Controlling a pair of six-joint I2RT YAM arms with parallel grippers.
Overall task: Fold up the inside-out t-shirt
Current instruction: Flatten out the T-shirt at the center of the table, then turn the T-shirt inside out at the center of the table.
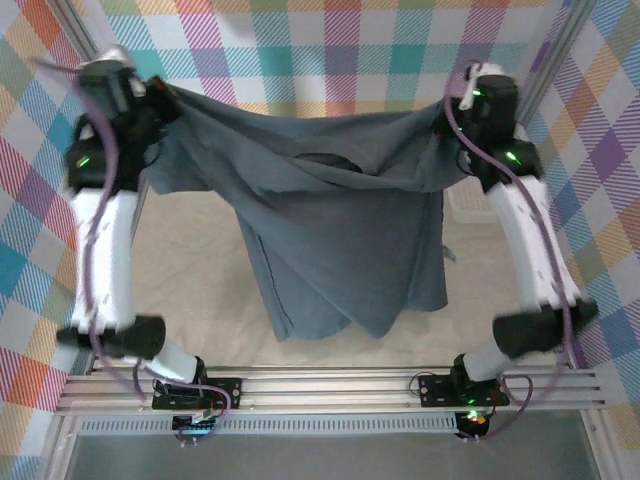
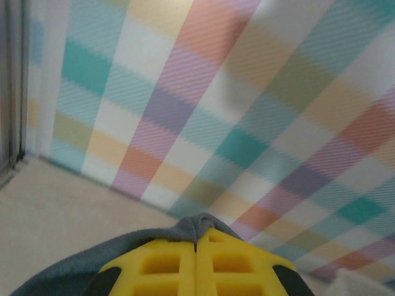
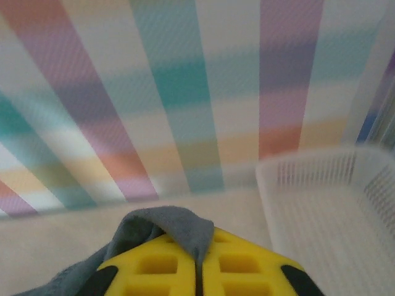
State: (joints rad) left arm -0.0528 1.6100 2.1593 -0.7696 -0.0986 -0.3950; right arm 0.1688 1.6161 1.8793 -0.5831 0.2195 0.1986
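We hold the inside-out t-shirt (image 1: 330,230) hanging over the table (image 1: 190,260), strung from ten o'clock to two o'clock. The left gripper (image 1: 160,100) pinches one edge and the right gripper (image 1: 455,100) pinches the other. We judge that no fold is made yet; laying it flat and folding remain.

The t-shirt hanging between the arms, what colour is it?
The t-shirt is plain slate blue-grey, clearest in the top external view.
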